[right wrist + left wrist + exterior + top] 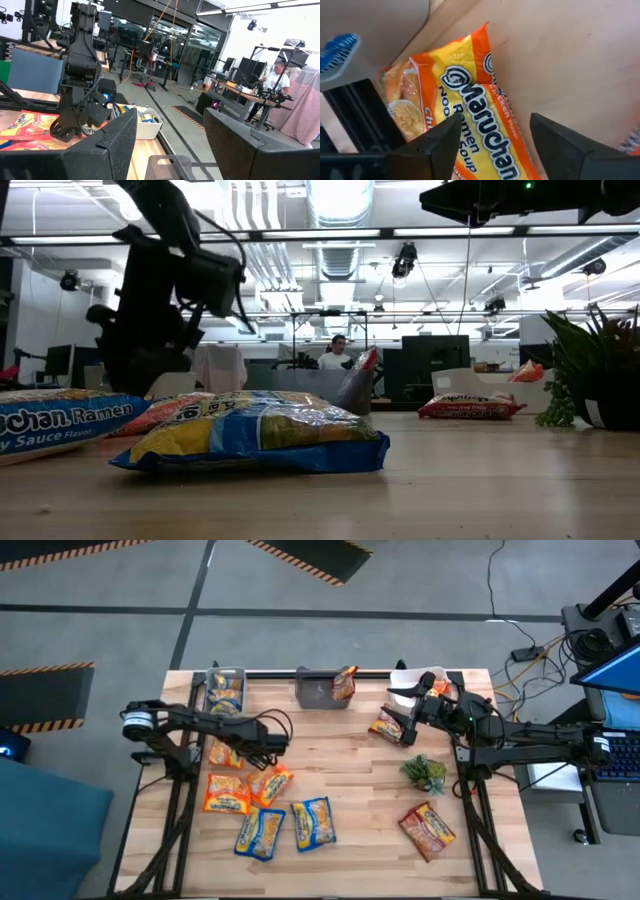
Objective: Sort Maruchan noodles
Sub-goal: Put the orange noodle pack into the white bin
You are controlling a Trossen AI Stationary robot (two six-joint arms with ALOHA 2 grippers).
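Note:
Maruchan noodles lie scattered on the wooden table (350, 775). Three are orange packets (227, 794), two are blue-and-yellow (313, 823) and two are dark red (428, 830). My left gripper (252, 752) points steeply down, open, over an orange packet (470, 115) that lies flat near the table's left edge. One finger stands over it and the other beside it, and no touch shows. My right gripper (408, 718) hangs raised and open at the far right, above a red packet (388, 723), with nothing between its fingers (115, 145).
Along the far edge stand a clear bin (225, 690) with blue packets, a grey bin (318, 688) with a packet (345, 683) leaning in it, and a white bin (405, 680). A small green plant (424, 772) stands at the right. A person sits beyond the table (338, 355).

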